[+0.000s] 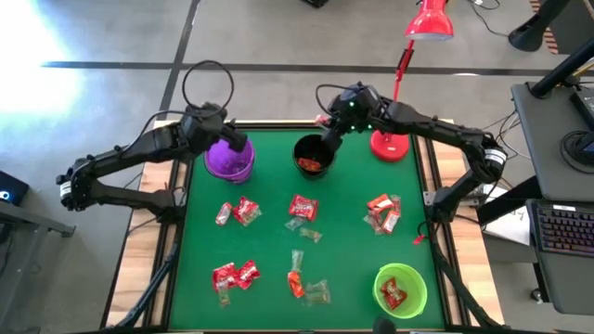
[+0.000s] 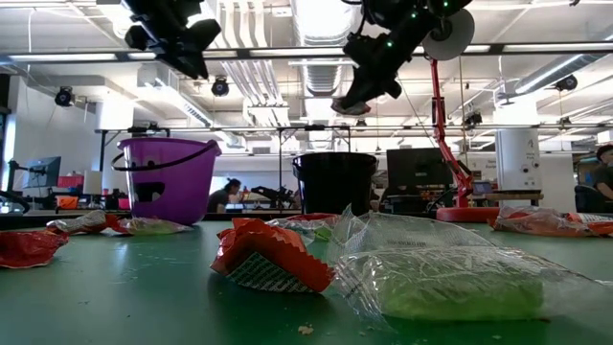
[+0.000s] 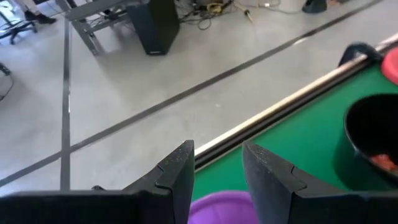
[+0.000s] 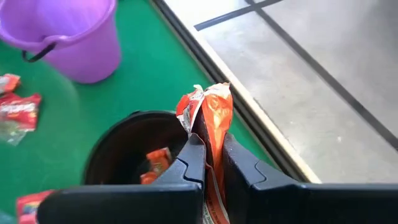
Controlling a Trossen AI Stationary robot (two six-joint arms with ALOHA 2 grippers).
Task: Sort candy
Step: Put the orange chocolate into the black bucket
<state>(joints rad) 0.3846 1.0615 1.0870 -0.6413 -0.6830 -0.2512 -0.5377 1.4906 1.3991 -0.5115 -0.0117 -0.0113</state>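
Two arms poised over the cups at the table's far edge.
The left gripper (image 3: 216, 180) hangs above the purple cup (image 1: 228, 159), fingers spread and empty; the right gripper (image 4: 212, 163) pinches an orange-red candy (image 4: 213, 115) over the black cup (image 1: 314, 155); more candy (image 1: 303, 208) lies scattered mid-table.

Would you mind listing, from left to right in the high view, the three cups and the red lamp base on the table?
Purple cup → black cup → red lamp base, with the green cup slightly farther right, at the table's near edge.
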